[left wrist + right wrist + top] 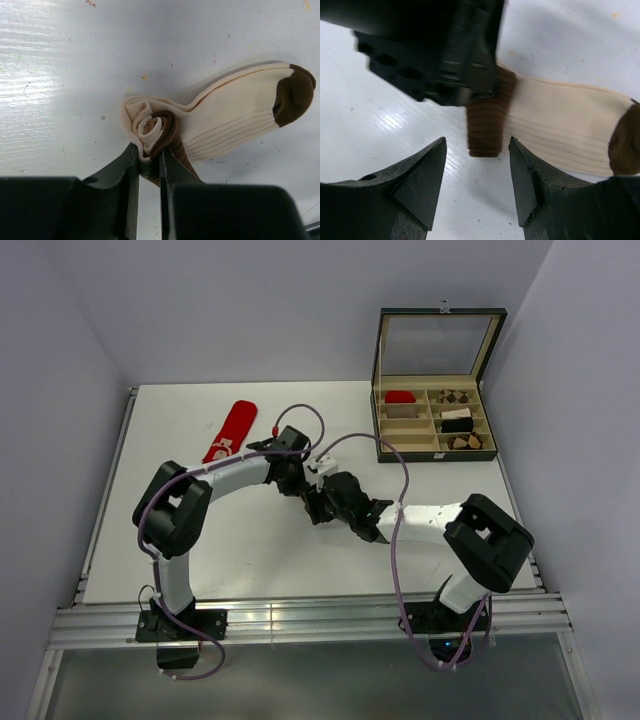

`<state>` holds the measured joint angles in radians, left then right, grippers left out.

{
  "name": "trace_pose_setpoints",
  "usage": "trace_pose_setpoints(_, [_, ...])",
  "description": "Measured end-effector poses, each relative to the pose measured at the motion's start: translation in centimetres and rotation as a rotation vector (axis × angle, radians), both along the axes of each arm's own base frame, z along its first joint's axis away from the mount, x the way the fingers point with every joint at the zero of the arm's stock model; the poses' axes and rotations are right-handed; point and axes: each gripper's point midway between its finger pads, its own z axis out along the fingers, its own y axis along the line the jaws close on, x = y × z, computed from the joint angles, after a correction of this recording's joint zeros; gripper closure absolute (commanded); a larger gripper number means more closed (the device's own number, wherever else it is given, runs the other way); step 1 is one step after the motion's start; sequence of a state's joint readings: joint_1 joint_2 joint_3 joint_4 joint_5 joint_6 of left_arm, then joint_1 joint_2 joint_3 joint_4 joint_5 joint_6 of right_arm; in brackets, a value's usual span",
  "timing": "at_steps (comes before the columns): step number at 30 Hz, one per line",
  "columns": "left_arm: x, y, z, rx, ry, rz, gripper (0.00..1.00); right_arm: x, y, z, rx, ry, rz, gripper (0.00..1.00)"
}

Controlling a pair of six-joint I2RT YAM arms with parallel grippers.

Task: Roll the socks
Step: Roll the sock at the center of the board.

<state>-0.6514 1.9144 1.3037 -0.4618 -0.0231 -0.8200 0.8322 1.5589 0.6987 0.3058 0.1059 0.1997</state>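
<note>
The cream sock (235, 115) lies on the white table with its brown toe (295, 95) pointing away. Its other end is wound into a small coil, and my left gripper (149, 160) is shut on that coil. In the right wrist view the sock's brown band (487, 125) sticks out just ahead of my right gripper (477, 145), which is open and holds nothing. In the top view both grippers, left (303, 483) and right (335, 502), meet at mid-table and hide the cream sock. The red sock (232, 430) lies flat at the back left, untouched.
An open compartment box (435, 445) stands at the back right, its lid (438, 343) raised, with rolled bundles inside, one of them red (400, 397). Walls close in the table on three sides.
</note>
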Motion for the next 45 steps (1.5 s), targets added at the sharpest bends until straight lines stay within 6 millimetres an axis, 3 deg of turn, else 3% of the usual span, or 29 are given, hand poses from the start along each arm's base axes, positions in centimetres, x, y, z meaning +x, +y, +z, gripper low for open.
trace_pose_setpoints(7, [0.0, 0.0, 0.0, -0.001, 0.002, -0.001, 0.94, -0.3, 2.2, -0.3, -0.081, -0.064, 0.048, 0.41])
trace_pose_setpoints(19, [0.1, -0.1, -0.1, -0.007, 0.002, 0.000, 0.94, 1.0, 1.9, -2.8, -0.217, -0.127, 0.000, 0.49])
trace_pose_setpoints(23, [0.4, 0.0, -0.1, -0.014, 0.001, 0.005, 0.94, 1.7, 1.6, -3.3, -0.245, -0.144, -0.029, 0.70])
trace_pose_setpoints(24, [0.4, 0.0, -0.1, -0.015, 0.001, 0.005, 0.91, 1.7, 1.6, -3.3, -0.246, -0.145, -0.033, 0.76])
trace_pose_setpoints(25, [0.4, -0.1, -0.1, -0.016, 0.000, 0.004, 0.89, 1.7, 1.5, -3.3, -0.247, -0.146, -0.035, 0.92])
trace_pose_setpoints(26, [0.5, -0.1, -0.1, -0.017, 0.000, 0.005, 0.86, 1.7, 1.5, -3.3, -0.250, -0.147, -0.035, 0.99])
trace_pose_setpoints(34, [0.6, 0.0, -0.2, -0.043, -0.009, 0.038, 0.52, 1.7, 1.4, -3.1, -0.222, -0.111, -0.044, 1.00])
trace_pose_setpoints(36, [0.4, 0.3, -0.2, -0.061, -0.010, 0.067, 0.40, 1.7, 1.3, -3.1, -0.196, -0.079, -0.039, 1.00])
trace_pose_setpoints(40, [0.0, 1.5, -0.2, -0.105, 0.002, 0.147, 0.30, 1.6, 0.9, -3.0, -0.127, 0.003, -0.020, 1.00])
trace_pose_setpoints(45, [0.1, 2.5, 1.6, -0.193, -0.030, 0.243, 0.28, 2.0, 0.2, -3.0, -0.006, 0.129, -0.001, 1.00])
